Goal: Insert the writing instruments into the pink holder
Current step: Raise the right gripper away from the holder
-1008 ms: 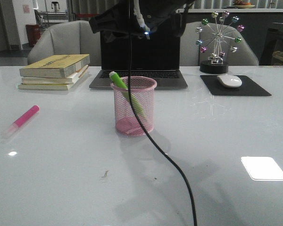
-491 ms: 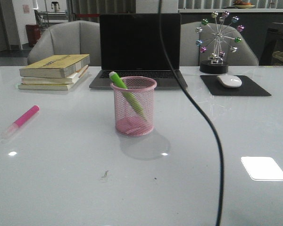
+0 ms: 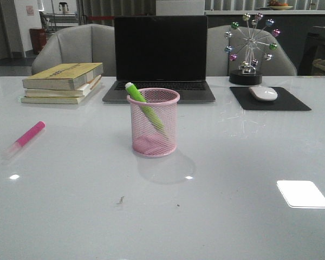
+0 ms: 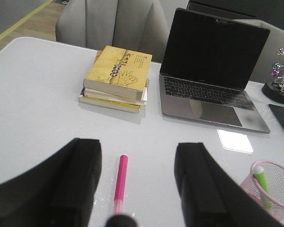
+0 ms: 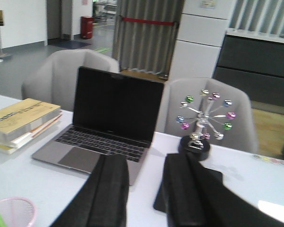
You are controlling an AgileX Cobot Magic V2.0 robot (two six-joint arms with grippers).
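The pink mesh holder point(image 3: 154, 122) stands mid-table before the laptop, with the green highlighter point(image 3: 143, 105) leaning inside it, pale cap above the rim. The holder point(image 4: 270, 187) and green marker point(image 4: 261, 183) also show in the left wrist view, and the holder's rim point(image 5: 12, 210) in the right wrist view. The pink highlighter point(image 3: 26, 137) lies flat on the table at the left. My left gripper point(image 4: 138, 153) is open above it, the marker point(image 4: 120, 182) lying between the fingers' lines, nearer one finger. My right gripper point(image 5: 146, 163) is open and empty, high above the table. Neither gripper shows in the front view.
A stack of books point(image 3: 63, 81) sits back left, an open laptop point(image 3: 160, 59) behind the holder. A white mouse point(image 3: 263, 93) on a black pad point(image 3: 271, 100) and a ferris-wheel ornament point(image 3: 250, 49) are back right. Grey chairs stand behind the table.
The right arm and its black cable, which hung over the holder, have swung right and left the front view. The holder and both markers have not moved.
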